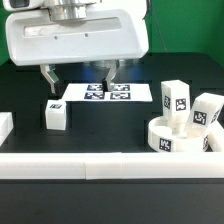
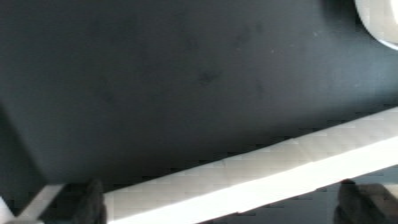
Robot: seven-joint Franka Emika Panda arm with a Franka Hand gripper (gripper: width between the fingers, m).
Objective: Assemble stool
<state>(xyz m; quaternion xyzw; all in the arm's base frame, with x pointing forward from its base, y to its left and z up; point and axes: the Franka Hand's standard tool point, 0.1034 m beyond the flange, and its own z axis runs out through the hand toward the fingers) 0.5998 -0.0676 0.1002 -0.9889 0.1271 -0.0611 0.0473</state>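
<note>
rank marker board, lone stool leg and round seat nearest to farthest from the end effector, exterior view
1. marker board, mid-table, just beneath the end effector
2. lone stool leg, toward the exterior view's left
3. round seat, at the exterior view's right

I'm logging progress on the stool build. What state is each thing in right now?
gripper: open, empty, above the table by the marker board.
marker board: lying flat on the table.
seat: lying flat, not gripped.
lone leg: loose on the table, apart from the seat.
middle leg: upright at the seat; inside the ring or behind it, cannot tell.
far-right leg: at the seat too, same doubt.
</note>
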